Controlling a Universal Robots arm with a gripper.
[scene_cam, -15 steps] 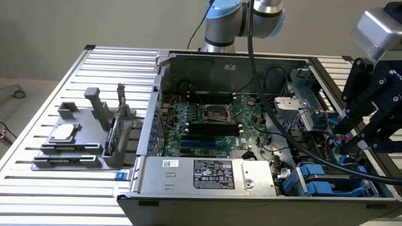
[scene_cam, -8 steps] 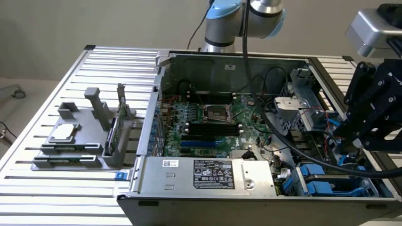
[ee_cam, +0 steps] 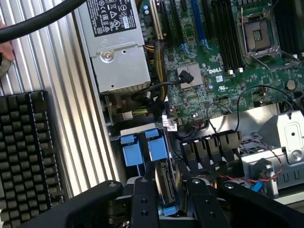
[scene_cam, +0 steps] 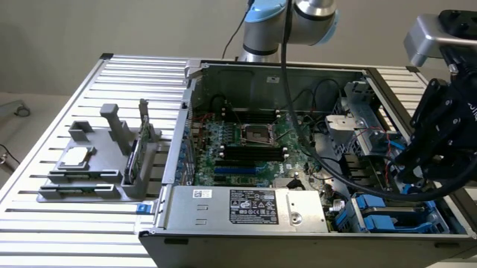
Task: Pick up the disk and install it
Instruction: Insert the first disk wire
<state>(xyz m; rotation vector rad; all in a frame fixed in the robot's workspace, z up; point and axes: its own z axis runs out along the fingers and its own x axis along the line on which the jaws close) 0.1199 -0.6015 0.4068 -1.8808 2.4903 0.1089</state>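
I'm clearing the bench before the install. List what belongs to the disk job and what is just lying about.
Belongs: the disk, the hand at it, the open computer case.
Lying about: the keyboard, the grey fixture, the small square chip on it.

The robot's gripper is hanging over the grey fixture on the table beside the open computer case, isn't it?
No. The gripper hangs over the open computer case itself, at the blue drive carriers in its corner. The grey fixture stands apart on the table. The exterior view shows this.
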